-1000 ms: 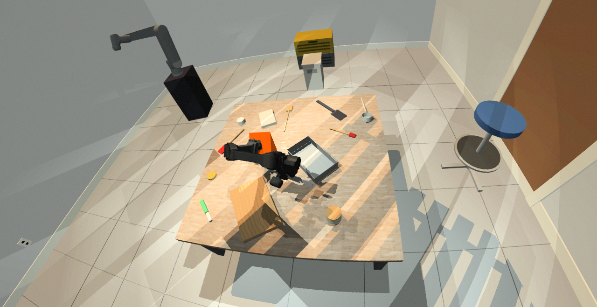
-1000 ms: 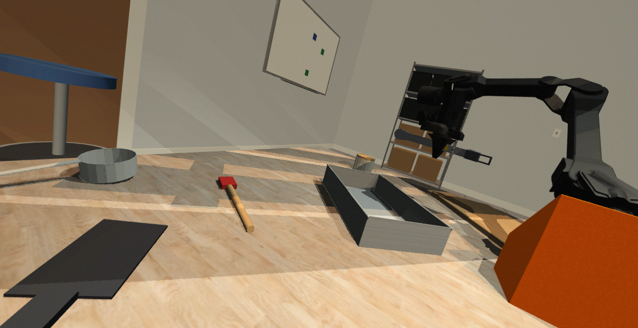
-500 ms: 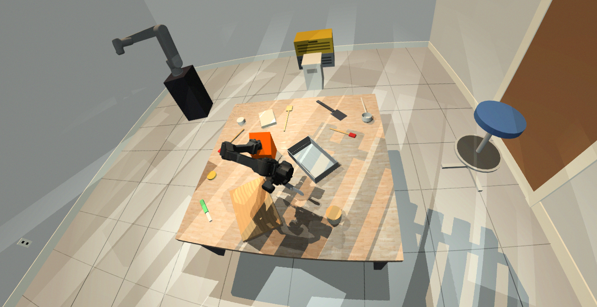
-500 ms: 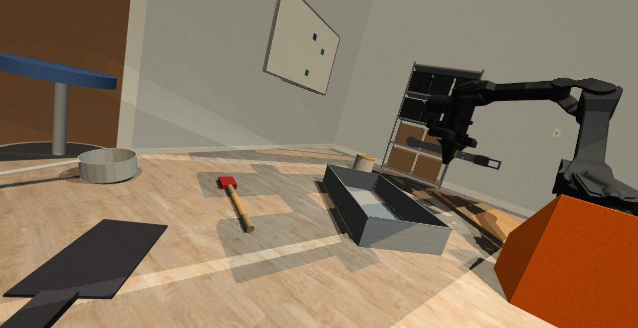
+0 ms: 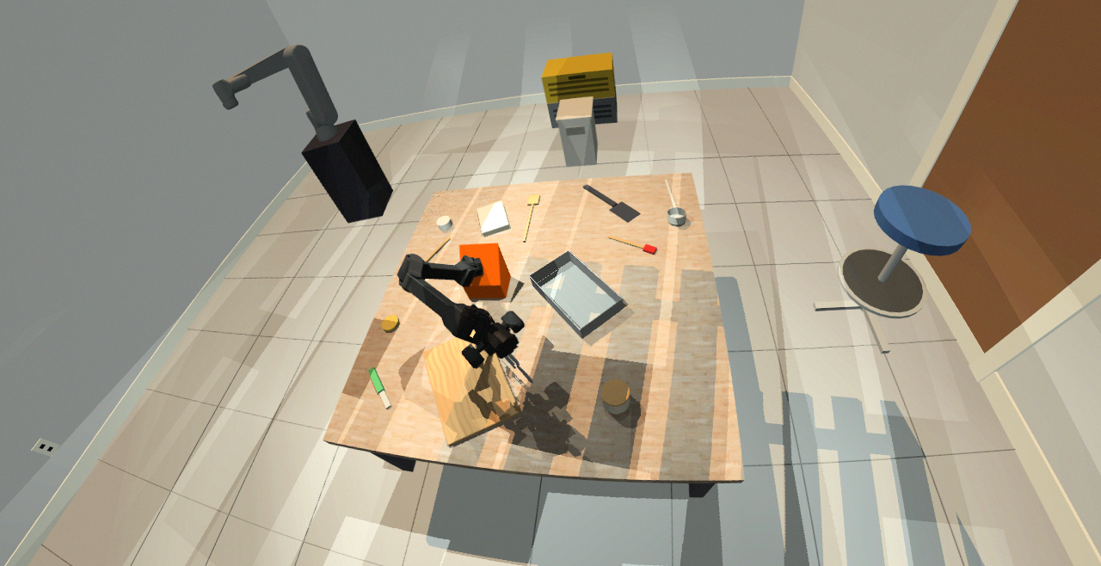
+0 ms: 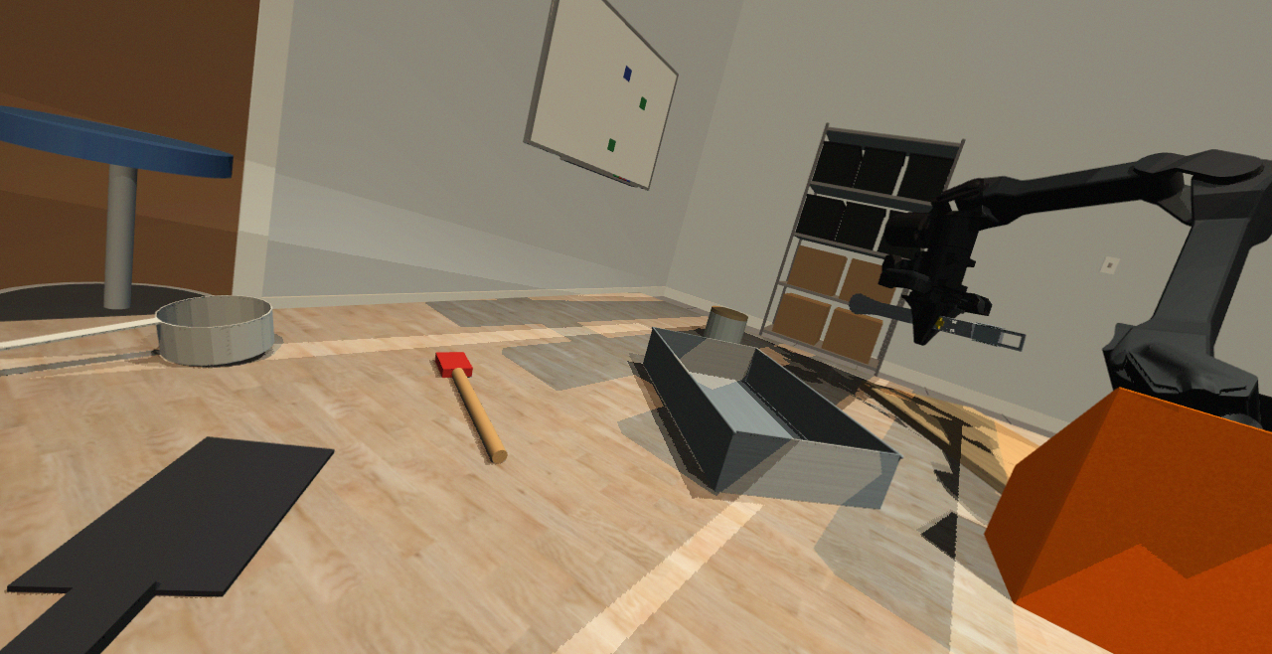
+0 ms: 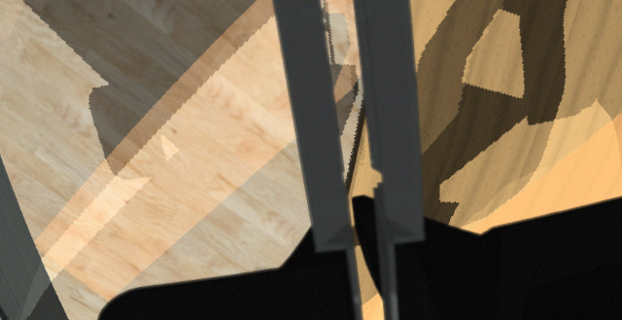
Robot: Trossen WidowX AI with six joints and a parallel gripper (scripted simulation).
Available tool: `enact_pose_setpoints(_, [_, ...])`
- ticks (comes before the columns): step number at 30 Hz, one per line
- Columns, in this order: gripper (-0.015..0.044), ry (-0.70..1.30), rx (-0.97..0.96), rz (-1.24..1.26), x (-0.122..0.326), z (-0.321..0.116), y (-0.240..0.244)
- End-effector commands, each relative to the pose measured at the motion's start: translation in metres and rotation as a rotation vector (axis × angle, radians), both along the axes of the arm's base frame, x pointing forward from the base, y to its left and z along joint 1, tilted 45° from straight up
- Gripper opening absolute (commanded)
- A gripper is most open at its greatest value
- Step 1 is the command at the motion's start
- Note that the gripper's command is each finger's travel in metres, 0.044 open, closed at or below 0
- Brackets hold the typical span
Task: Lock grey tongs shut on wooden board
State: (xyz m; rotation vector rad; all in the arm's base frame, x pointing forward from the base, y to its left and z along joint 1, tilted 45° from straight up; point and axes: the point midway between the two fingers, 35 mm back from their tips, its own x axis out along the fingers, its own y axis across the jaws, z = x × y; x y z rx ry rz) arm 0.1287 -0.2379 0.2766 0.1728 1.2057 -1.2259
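My gripper (image 5: 496,353) (image 6: 924,330) (image 7: 347,211) is shut on the grey tongs (image 5: 520,370) (image 6: 985,333) (image 7: 391,116) and holds them in the air. In the exterior view their scalloped tips are on the left and the end with the frame-like loop is on the right; the tongs look roughly level. In the wrist view their two arms run side by side with a narrow gap. The lock inside the hinge cannot be seen. The wooden board (image 5: 454,401) (image 7: 583,160) lies below, and the tongs hang over its right edge area. The roasting tin (image 5: 581,331) (image 6: 791,472) holds no tongs.
An orange block (image 5: 484,270) (image 6: 1156,508) stands by the arm's base. A lidded jar (image 5: 616,396) (image 6: 726,326) stands right of the board. A green-handled tool (image 5: 375,380) and a yellow disc (image 5: 390,322) lie to its left. A red-headed brush (image 5: 650,249) (image 6: 453,364) lies beyond the tin.
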Motion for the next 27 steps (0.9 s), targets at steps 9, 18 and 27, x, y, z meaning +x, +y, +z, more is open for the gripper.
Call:
enact_pose_setpoints(9, [-0.015,-0.12,-0.019,-0.107,-0.044,0.014,-0.004])
enact_pose_setpoints(18, [-0.015,-0.2,-0.054,-0.191,-0.076,0.024,-0.003])
enact_pose_setpoints(27, [-0.015,-0.27,-0.103,-0.271,-0.105,0.035,0.003])
